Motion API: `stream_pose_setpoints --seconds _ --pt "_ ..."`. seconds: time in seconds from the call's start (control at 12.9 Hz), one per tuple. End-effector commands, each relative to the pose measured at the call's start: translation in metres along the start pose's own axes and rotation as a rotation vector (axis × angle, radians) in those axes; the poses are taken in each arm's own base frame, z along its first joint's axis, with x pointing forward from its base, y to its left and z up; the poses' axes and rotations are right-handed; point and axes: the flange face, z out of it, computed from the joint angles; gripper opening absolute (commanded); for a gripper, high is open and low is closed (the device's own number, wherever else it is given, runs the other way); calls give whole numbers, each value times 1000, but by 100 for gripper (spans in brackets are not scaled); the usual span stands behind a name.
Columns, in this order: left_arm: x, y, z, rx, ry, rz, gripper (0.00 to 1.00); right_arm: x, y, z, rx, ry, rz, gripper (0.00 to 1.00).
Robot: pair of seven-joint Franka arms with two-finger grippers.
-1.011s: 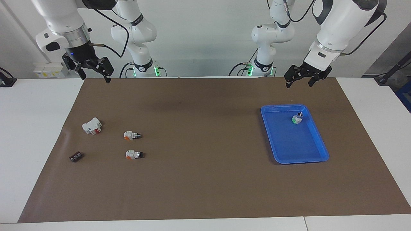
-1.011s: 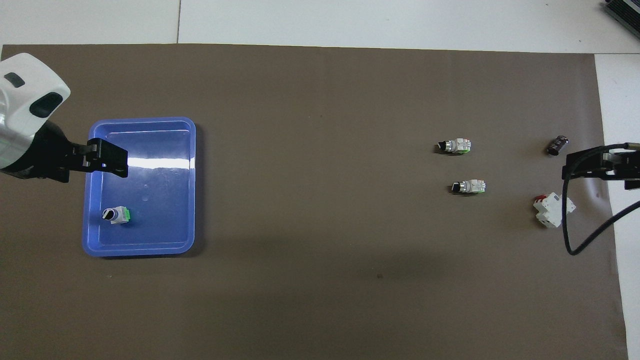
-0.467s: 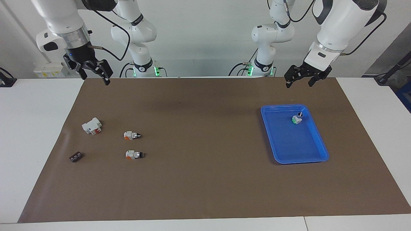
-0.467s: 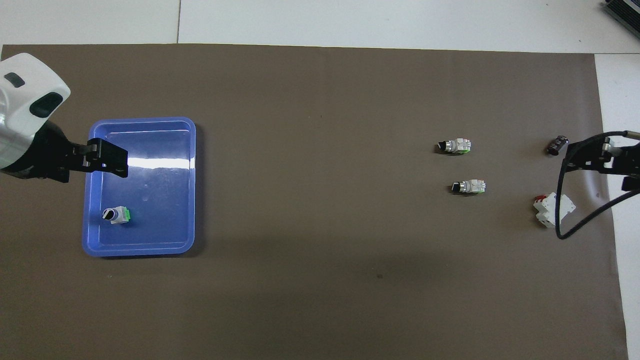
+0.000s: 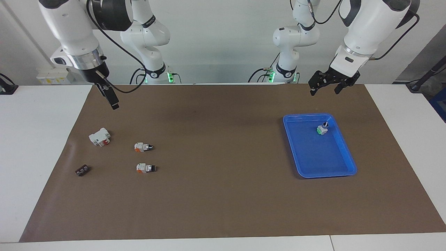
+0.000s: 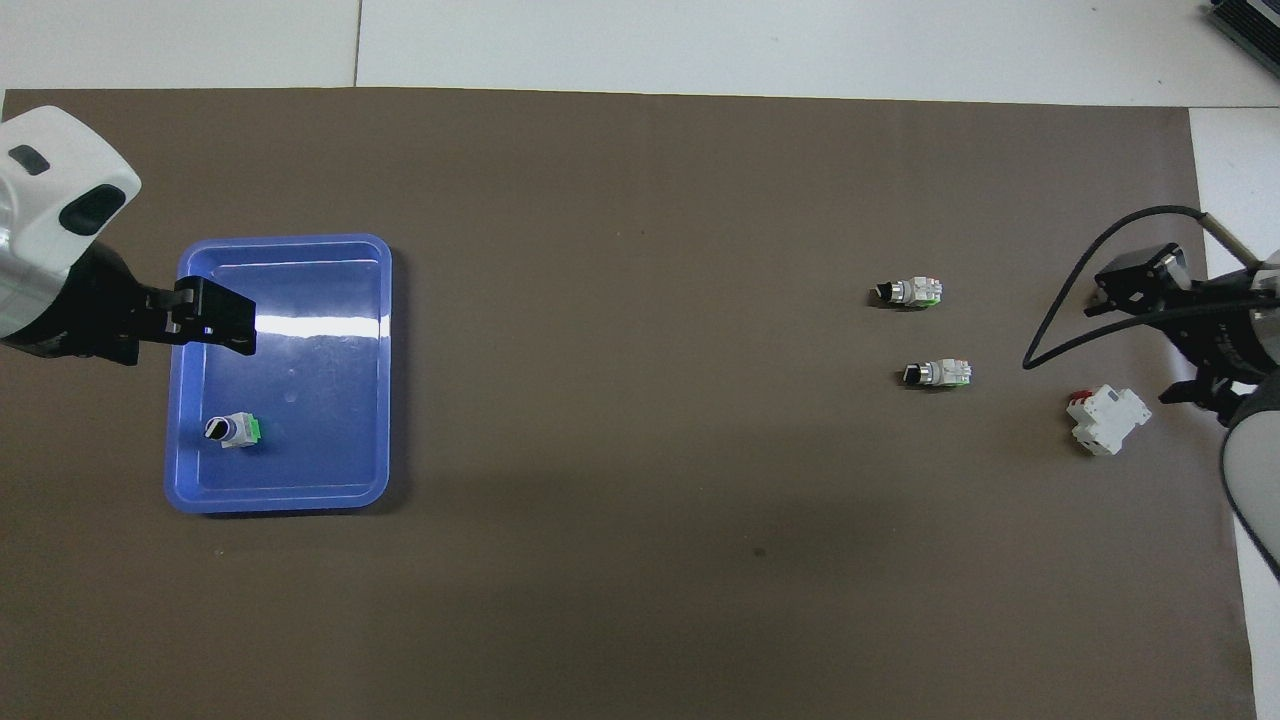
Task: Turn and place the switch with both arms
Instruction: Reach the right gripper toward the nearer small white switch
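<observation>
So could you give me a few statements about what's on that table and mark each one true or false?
1. A switch lies inside the blue tray. True.
2. The right gripper is holding a switch. False: it hangs open and empty above the brown mat, near the white block.
3. Two more switches lie on the mat, outside the tray. True.
4. The left gripper is down inside the tray. False: it is up in the air, open, holding nothing.
5. The small black piece lies on top of the white block. False: it lies apart from it on the mat, farther from the robots.
</observation>
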Motion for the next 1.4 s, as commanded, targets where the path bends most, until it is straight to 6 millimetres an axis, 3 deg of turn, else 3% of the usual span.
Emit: stream_pose_setpoints --seconds 0.0,0.31,0.47,0.78,1.09,1.32 --pt "-7 -4 -1 23 9 -13 100 5 0 64 8 -61 182 100" --pt "-7 -4 -1 23 9 -13 100 14 -30 175 -14 -128 397 100" --pt "-7 -4 -1 23 9 -13 100 9 -29 210 -20 -152 474 100" --pt "-7 -4 -1 23 9 -13 100 7 -15 239 -25 -211 556 100" --pt "-7 -4 -1 23 9 -13 100 -2 0 255 -46 -216 553 100" --pt "-7 -4 -1 23 9 -13 100 -6 0 264 -32 -203 548 100"
